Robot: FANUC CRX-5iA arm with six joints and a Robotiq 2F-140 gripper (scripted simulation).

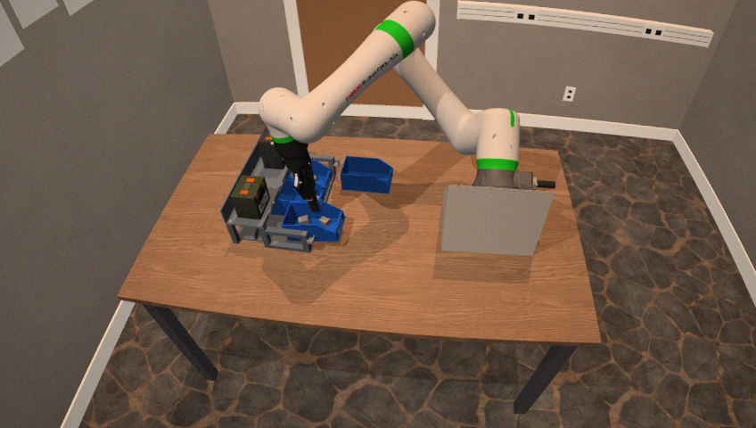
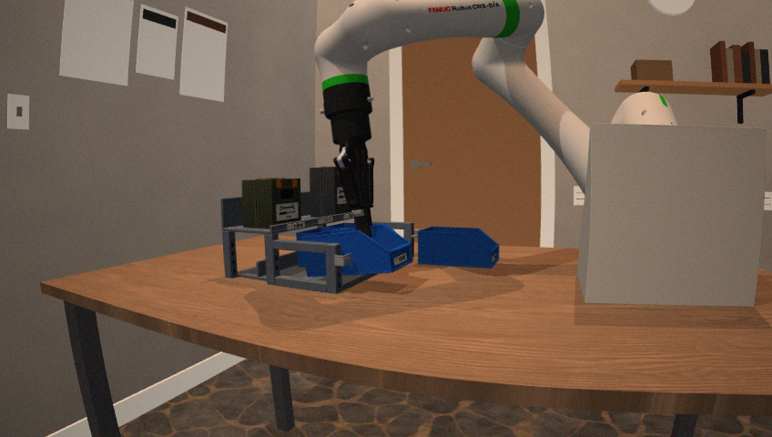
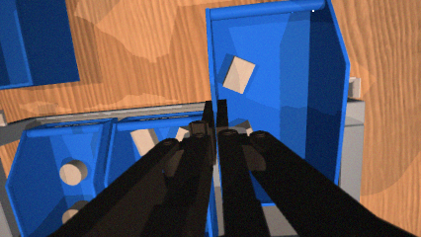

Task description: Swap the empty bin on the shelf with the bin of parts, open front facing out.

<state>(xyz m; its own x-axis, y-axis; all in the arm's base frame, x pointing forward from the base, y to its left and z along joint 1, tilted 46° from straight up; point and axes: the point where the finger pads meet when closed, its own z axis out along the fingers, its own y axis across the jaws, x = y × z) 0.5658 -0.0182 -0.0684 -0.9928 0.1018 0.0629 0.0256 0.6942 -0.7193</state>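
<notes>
My gripper (image 1: 315, 208) (image 2: 363, 229) (image 3: 217, 114) is shut on one side wall of the blue bin with parts (image 1: 330, 231) (image 2: 368, 259) (image 3: 292, 74). The bin is upright, about level, with its open front facing out from the shelf. Its rear is over the shelf's near-end bay and its front sticks out above the table. Light blocks (image 1: 324, 220) (image 3: 239, 75) lie in it; the fingers hide part of the inside. The empty blue bin (image 1: 365, 183) (image 2: 452, 248) (image 3: 54, 44) stands upright on the table beside the shelf's far end.
The grey shelf (image 2: 331, 273) has a low upper board carrying a green case (image 1: 249, 196) (image 2: 270, 203) and a dark case (image 1: 272, 153) (image 2: 322, 192). Two other blue bins with parts stand in it, a middle one (image 3: 121, 160) and a far one (image 3: 44, 158). A large pale block (image 1: 493, 219) (image 2: 671, 216) stands right.
</notes>
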